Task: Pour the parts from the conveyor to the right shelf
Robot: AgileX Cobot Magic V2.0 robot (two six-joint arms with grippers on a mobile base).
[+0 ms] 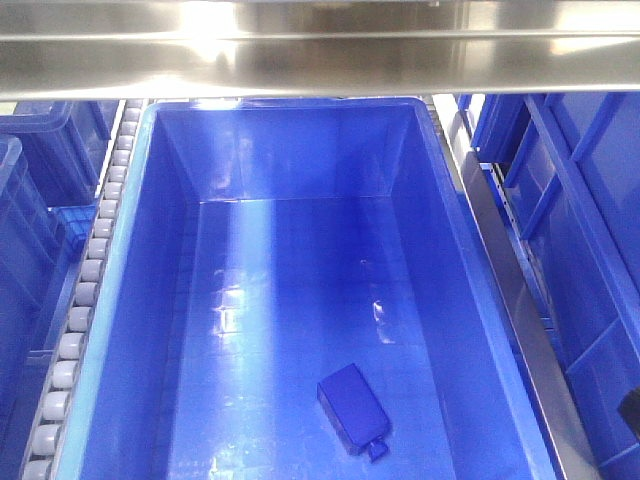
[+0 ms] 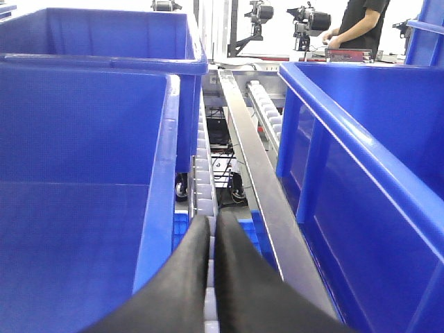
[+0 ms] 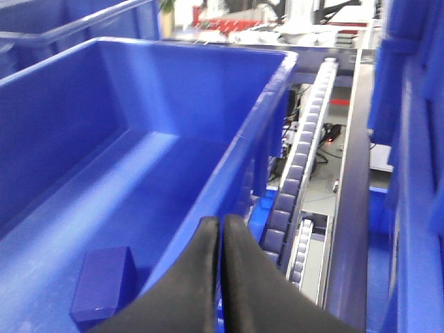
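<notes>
- Exterior front-facing view: one large blue bin point(image 1: 300, 250) sat on the right shelf point(image 1: 300, 60), under a bright steel crossbar, with a row of grey rollers point(image 1: 85, 290) along its left side and a steel rail point(image 1: 520, 320) along its right.
- Part point(image 1: 350, 408): one small blue block, lying flat on the bin floor near the close end, its short knob pointing toward the camera. It touched neither side wall.
- Neighbouring blue bins point(image 1: 590, 230) stood on both sides, apart from the centre bin.
- Left wrist-mounted view: my left gripper point(image 2: 212, 229) had its two black fingers pressed together with nothing between them, poised over the roller track point(image 2: 202, 173) between two bins.
- Right wrist-mounted view: my right gripper point(image 3: 223, 232) was likewise closed, fingers touching, holding nothing, over the bin's right rim point(image 3: 250, 139); the block point(image 3: 104, 284) lay on the floor below, to its left.
- Background, left wrist view: a person point(image 2: 357, 28) in black stood at a far bench.
</notes>
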